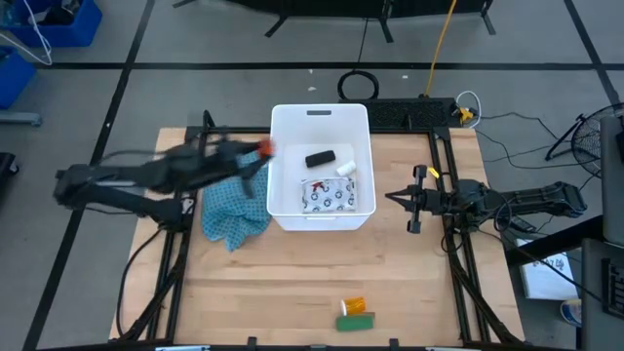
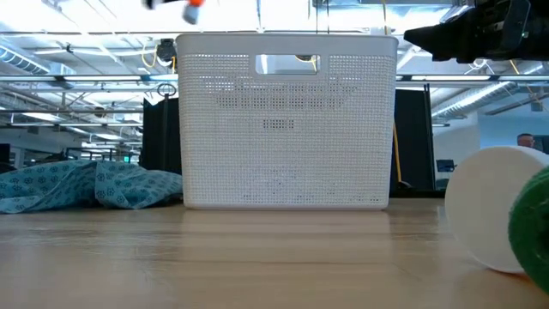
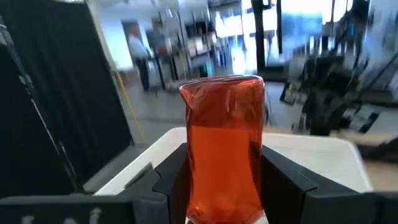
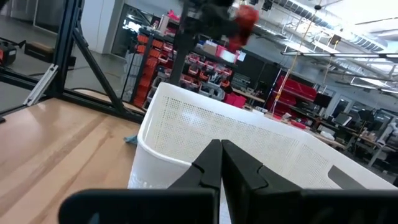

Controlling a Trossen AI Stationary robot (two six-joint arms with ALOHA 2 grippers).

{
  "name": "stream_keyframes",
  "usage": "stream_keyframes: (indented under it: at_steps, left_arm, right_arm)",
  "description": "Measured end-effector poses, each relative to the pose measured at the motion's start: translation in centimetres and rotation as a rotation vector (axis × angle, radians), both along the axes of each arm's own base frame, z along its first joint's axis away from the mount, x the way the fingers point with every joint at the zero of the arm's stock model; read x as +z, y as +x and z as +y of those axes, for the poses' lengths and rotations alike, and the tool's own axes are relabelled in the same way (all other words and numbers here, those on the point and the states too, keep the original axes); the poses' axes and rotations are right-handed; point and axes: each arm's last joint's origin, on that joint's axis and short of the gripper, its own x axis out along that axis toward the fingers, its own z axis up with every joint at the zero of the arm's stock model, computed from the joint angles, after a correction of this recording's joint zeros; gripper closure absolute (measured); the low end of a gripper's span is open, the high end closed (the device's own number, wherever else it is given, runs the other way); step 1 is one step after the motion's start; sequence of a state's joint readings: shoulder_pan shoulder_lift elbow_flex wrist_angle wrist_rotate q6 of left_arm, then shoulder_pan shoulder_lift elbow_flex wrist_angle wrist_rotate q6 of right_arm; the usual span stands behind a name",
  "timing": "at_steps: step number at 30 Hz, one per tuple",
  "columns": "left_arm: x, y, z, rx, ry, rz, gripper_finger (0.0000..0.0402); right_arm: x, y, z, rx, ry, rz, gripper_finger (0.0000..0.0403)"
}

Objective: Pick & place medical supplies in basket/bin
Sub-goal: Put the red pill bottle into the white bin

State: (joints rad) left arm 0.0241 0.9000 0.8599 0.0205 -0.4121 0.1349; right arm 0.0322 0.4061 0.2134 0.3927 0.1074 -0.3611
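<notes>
My left gripper point(image 1: 261, 149) is shut on the red bottle point(image 3: 224, 130) and hovers at the left rim of the white tub point(image 1: 322, 219), above rim height in the low view. Its cap does not show. Inside the tub lie the black packet point(image 1: 320, 158), the white cylinder point(image 1: 346, 169) and the white patterned pouch point(image 1: 336, 195). The orange vial point(image 1: 353, 304) and the green packet point(image 1: 354, 320) lie on the table near its near edge. My right gripper point(image 1: 410, 200) is shut and waits right of the tub, touching nothing. My left gripper pinches the red bottle between its two fingers point(image 3: 283, 174), one on each side of the clear red body's lower part point(image 3: 196, 171). The bottle points forward along the fingers, past their tips. It is lifted clear point(image 2: 193, 10), above the tub's left wall.
A teal checked cloth point(image 1: 234, 210) lies crumpled against the tub's left side, under my left arm. Blue crates point(image 1: 58, 24) stand on the floor beyond the table's far left corner. Bare wood stretches between the tub and the near edge.
</notes>
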Motion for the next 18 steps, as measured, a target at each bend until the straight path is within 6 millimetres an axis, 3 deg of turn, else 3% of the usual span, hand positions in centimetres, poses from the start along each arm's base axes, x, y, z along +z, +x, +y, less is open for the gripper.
stream_keyframes:
  at_steps: [4,9,13,18]
  left_arm:
    - [1.2,7.3,2.9,0.001,0.009,0.248,0.0245]
    - [-0.8,14.8,8.7,-0.014,-0.101,0.566,0.0245]
    - [-5.1,18.4,12.7,-0.037,-0.28,0.765,0.0245]
    - [-10.2,20.5,15.3,-0.013,-0.403,0.89,0.0245]
  right_arm:
    - [0.0,0.0,0.0,0.001,0.005,0.001,0.0403]
    - [-0.2,0.0,0.0,0.004,0.032,0.021,0.0403]
    - [-0.5,0.0,0.0,0.004,0.033,0.045,0.0403]
    - [-0.7,0.1,0.0,0.003,0.028,0.069,0.0403]
